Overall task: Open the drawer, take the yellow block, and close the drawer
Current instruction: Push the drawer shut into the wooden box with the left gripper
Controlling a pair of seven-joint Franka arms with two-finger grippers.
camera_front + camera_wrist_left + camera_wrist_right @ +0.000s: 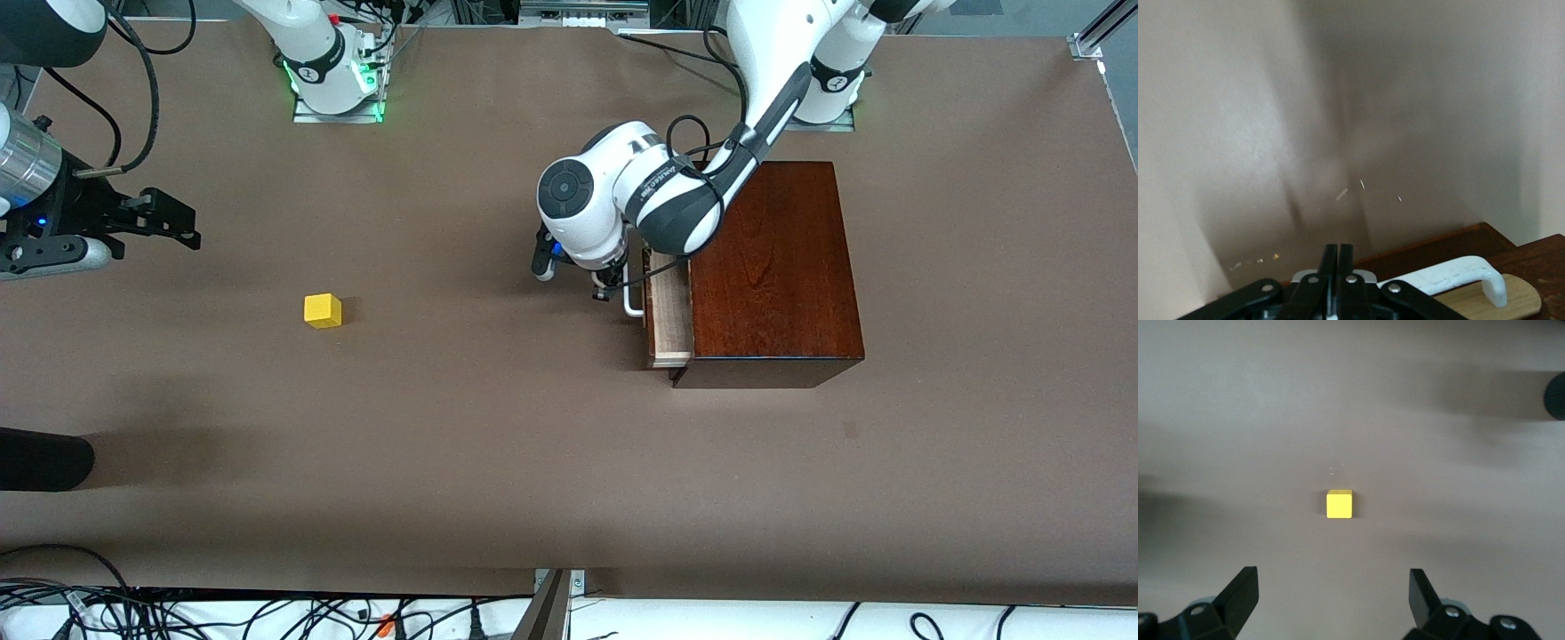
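Note:
The yellow block point(322, 310) sits on the bare table toward the right arm's end, outside the drawer. It also shows in the right wrist view point(1339, 504), ahead of my right gripper point(1335, 577), which is open and empty. In the front view that right gripper point(182, 219) is over the table's edge at the right arm's end. The drawer point(670, 309) of the mahogany box point(773, 267) is pulled out a little, showing pale wood. My left gripper point(605, 288) is shut and empty, right beside the white handle point(632, 300). The left wrist view shows its closed fingers point(1331, 257) beside the handle point(1458, 273).
A black rounded object point(40, 460) lies at the table's edge at the right arm's end, nearer the front camera. Cables point(267, 613) run along the front edge. The arm bases point(333, 80) stand along the table's back edge.

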